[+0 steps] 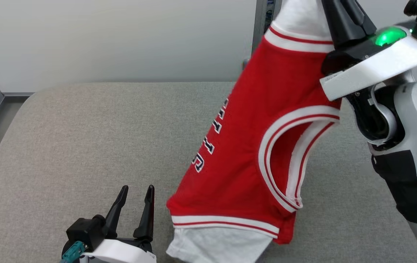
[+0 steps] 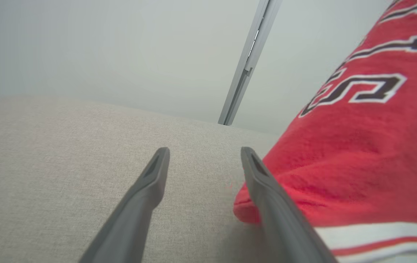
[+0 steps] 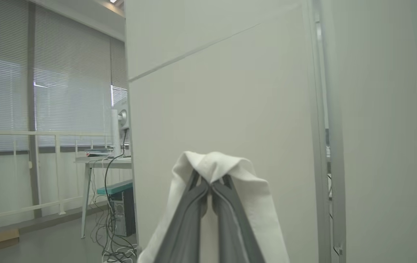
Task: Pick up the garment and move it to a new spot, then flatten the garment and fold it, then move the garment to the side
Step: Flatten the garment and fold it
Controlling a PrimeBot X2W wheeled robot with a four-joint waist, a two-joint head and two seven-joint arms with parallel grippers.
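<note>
The right gripper is shut on white fabric at the top of the jersey, holding it up so it hangs long, a white sleeve down at the bottom; the left gripper, wide open and empty, sits just beside that sleeve; the cushion's left half offers room for laying it flat.
</note>
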